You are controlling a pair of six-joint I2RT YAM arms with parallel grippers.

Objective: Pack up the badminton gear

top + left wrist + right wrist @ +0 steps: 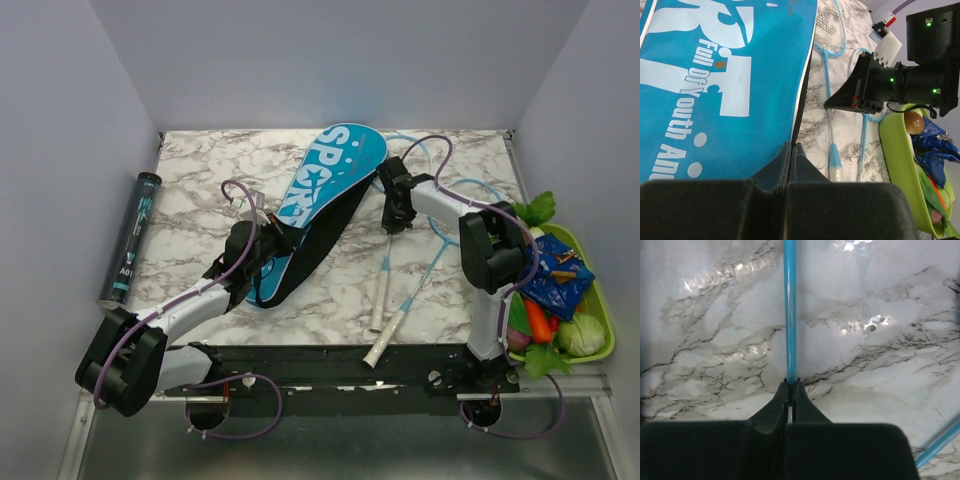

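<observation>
Right pincer [790, 384] is clamping shut on the racket [789, 315] shaft just ahead; I'm starting the pickup, next needing a lift leftward into the bag [330, 175].

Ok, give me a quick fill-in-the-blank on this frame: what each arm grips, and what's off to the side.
1. The right jaws are shut on the thin blue ____ of a racket.
2. The left jaws are shut on the edge of the bag, whose lettering is ____.
3. The toy vegetables sit in a ____ tray.
Missing words: shaft; white; green.
</observation>
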